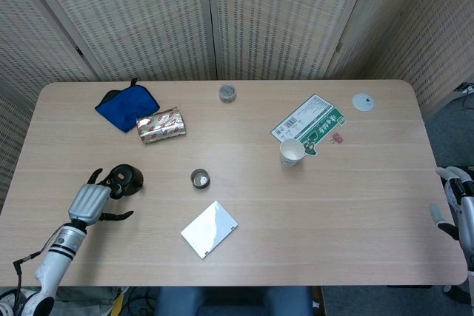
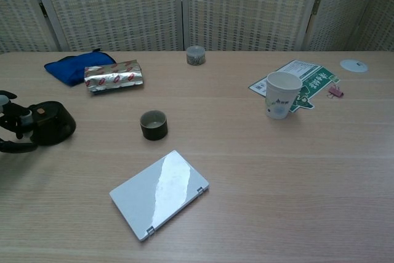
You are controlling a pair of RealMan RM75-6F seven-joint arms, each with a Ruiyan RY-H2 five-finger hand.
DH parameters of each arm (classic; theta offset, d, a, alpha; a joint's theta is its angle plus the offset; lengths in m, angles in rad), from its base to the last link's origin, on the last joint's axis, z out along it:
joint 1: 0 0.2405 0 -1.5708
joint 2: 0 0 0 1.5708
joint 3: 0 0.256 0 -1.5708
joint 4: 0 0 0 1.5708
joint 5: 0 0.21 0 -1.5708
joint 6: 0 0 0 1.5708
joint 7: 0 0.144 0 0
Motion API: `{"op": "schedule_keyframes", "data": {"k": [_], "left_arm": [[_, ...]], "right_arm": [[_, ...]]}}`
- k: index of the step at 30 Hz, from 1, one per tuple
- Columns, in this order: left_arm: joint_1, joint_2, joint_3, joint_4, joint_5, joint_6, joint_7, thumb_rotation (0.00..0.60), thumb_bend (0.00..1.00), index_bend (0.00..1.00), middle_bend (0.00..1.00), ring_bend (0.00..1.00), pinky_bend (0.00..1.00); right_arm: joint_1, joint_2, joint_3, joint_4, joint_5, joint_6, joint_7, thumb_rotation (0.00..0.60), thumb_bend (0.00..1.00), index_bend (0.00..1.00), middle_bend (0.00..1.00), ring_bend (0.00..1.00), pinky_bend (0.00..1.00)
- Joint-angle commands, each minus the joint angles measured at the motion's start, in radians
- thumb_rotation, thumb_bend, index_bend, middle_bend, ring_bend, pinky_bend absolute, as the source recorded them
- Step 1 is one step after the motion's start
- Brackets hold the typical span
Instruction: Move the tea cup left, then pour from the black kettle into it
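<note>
Now left hand open beside black kettle; tea cup apart.

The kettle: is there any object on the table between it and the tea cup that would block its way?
Nothing visible does. The kettle stands at the left hand, and the tea cup is to its right, with only bare table between them. The silver case lies nearer the front edge, off that line.

Left hand spread open beside black kettle.
</note>
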Motion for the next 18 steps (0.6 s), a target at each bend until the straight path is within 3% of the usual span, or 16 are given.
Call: {"op": "schedule_keyframes", "data": {"k": [1,18], "left_arm": [[-0.001,-0.003,0.002,0.003,0.002,-0.002,0.0,0.24,0.14,0.49,0.48,0.41,0.0],[0.001,-0.006,0.018,0.008,0.006,-0.022,0.005,0.237,0.14,0.57,0.57,0.47,0.0]], "right_arm": [[-0.001,-0.001,0.001,0.002,0.002,0.002,-0.004,0.6,0.26,0.26,0.24,0.17,0.22],[0.0,-0.007,0.005,0.005,0.009,-0.004,-0.001,0.6,0.26,0.26,0.24,0.17,0.21]]}}
